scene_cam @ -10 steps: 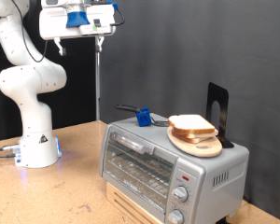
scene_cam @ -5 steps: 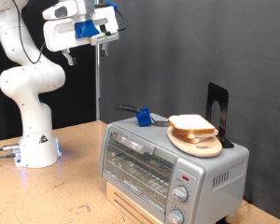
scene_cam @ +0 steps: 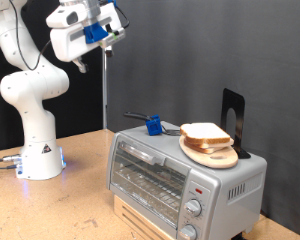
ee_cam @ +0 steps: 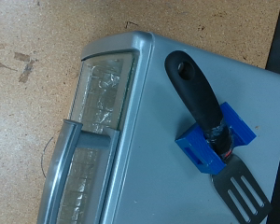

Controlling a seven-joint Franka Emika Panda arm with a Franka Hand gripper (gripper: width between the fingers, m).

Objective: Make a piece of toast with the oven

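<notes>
toast (scene_cam: 206, 133): pale slices, brown crust, on round board (scene_cam: 212, 152) atop oven (scene_cam: 185, 176) | oven door shut | tool (scene_cam: 114, 28) high above, well clear; open

- One oven (scene_cam: 185, 172), silver, with one glass door (scene_cam: 148, 172) and two round knobs (scene_cam: 194, 208) visible on its front.
- Two pieces of toast (scene_cam: 205, 133), lying on one round wooden board (scene_cam: 212, 152).
- One spatula (ee_cam: 208, 110), black-handled, fitted in one blue holder (ee_cam: 215, 145).
- One black upright stand (scene_cam: 233, 121) on the oven top.
- One robot arm (scene_cam: 30, 95), carrying one claw (scene_cam: 107, 38).
- One wooden surface (scene_cam: 60, 205).
</notes>
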